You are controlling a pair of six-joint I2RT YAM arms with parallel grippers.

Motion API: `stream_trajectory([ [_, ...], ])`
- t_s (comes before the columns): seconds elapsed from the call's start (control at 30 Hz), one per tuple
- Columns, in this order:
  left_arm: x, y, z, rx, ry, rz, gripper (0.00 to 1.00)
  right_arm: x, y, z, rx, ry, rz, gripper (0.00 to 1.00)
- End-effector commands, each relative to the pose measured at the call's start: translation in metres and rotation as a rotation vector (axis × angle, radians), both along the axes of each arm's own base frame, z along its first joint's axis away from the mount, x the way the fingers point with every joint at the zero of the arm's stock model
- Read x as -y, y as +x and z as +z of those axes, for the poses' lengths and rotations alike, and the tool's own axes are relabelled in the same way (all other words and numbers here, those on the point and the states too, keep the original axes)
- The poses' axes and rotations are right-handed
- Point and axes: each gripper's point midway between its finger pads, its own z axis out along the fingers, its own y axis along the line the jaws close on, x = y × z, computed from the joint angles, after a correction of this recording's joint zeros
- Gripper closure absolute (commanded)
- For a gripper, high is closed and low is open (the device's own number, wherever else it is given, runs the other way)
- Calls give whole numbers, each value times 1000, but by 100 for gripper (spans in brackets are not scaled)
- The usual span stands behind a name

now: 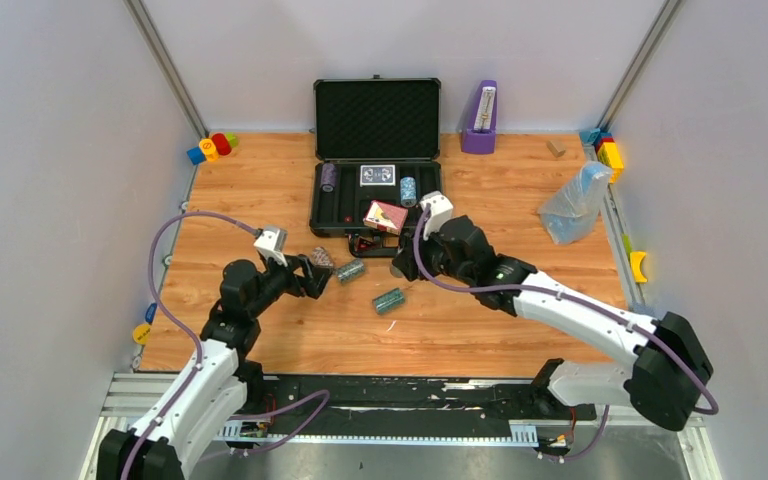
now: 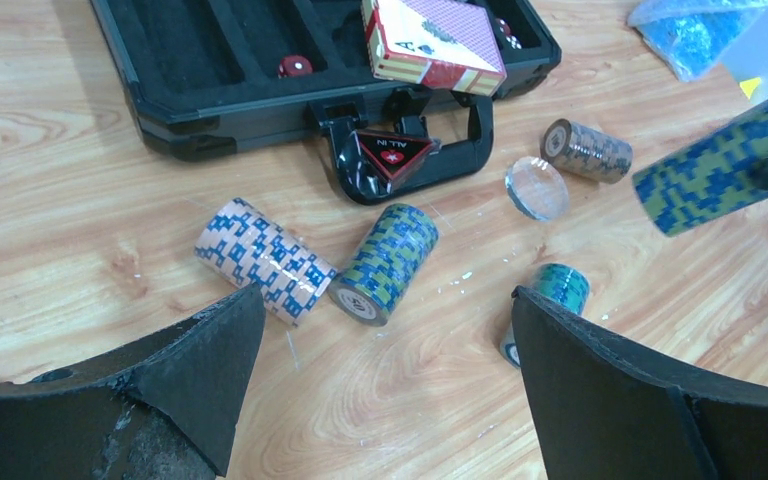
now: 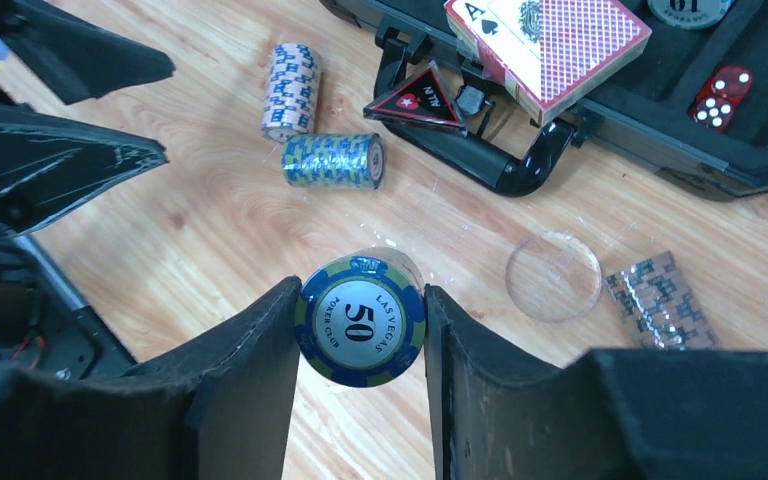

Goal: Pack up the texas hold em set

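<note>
One chip stack (image 3: 360, 325), likely heavy and wrapped together, is clamped at its sides by the right gripper (image 3: 362, 290); the left gripper (image 2: 385, 300) is spread apart.

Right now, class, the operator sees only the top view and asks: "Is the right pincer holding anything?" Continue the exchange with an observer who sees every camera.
Observer: Yes. The right pincer is shut on a chip stack; its end face reads 50.
Operator: Anything small near the handle?
Observer: A clear disc lies flat on the table near it.
Operator: And the left pincer?
Observer: The left pincer is open and empty, with a pink stack lying on its side ahead of it.
</note>
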Motion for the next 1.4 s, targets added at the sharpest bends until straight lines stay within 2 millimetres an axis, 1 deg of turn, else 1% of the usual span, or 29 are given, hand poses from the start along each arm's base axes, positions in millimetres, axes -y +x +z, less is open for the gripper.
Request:
stream_trajectory([
  [0.0,10,7,31,64,-56,-41,0,-4,-14,43,28,184,70,89],
  [0.03,12,8,38,79,-77,-47,0,-2,-17,44,28,195,72,89],
  [0.07,16,7,39,76,-89,-65,0,0,-19,46,29,203,75,89],
  [0.1,19,8,47,98,-111,-77,0,3,-21,47,29,212,77,90],
  [0.13,24,5,48,102,-122,-113,0,5,-24,47,28,220,79,90],
  [0.17,29,4,58,145,-129,-141,0,7,-26,49,29,228,79,90],
  [0.2,39,-2,61,163,-127,-190,0,8,-28,50,26,237,79,90],
  [0.23,43,-3,67,198,-105,-208,0,10,-30,52,22,248,82,90],
  [0.27,52,-7,70,208,-86,-224,0,12,-34,57,24,267,87,90],
  [0.3,53,-5,73,247,-42,-212,0,12,-37,59,23,281,95,90],
  [0.33,65,-13,77,261,-28,-253,0,13,-41,62,23,292,105,90],
  [0.37,67,-13,79,287,-1,-255,0,14,-43,63,25,299,107,90],
  [0.4,75,-18,84,312,1,-287,0,15,-45,65,28,304,110,90],
  [0.43,80,-20,84,320,-3,-311,0,17,-46,65,29,307,109,90],
  [0.47,85,-23,90,348,-17,-331,0,18,-47,65,31,309,109,90],
  [0.5,88,-24,88,351,-22,-352,0,19,-49,65,31,310,110,90],
  [0.53,91,-25,92,376,-33,-364,0,20,-50,66,32,313,111,90],
  [0.57,94,-26,90,377,-34,-382,0,21,-51,64,29,312,114,90],
  [0.6,97,-28,93,409,-38,-396,0,22,-52,65,30,314,117,90],
  [0.63,102,-32,91,416,-37,-424,0,22,-54,66,29,317,123,90],
  [0.7,108,-35,93,466,-32,-445,0,22,-56,68,27,325,129,91],
  [0.87,118,-45,100,581,16,-492,0,22,-60,84,29,374,135,91],
  [1.0,128,-55,100,605,17,-578,0,18,-63,89,23,386,164,91],
  [1.03,132,-61,102,617,7,-617,0,16,-64,90,22,388,174,91],
  [1.07,135,-63,98,605,3,-639,0,14,-65,91,18,390,186,91],
  [1.1,139,-69,100,614,-9,-676,0,12,-66,92,15,395,196,91],
  [1.13,142,-71,96,603,-9,-702,0,10,-67,94,10,400,209,91],
  [1.27,152,-79,90,614,0,-755,0,5,-72,99,0,421,250,91],
  [1.37,156,-85,90,634,8,-796,2,3,-71,97,-10,419,249,91],
])
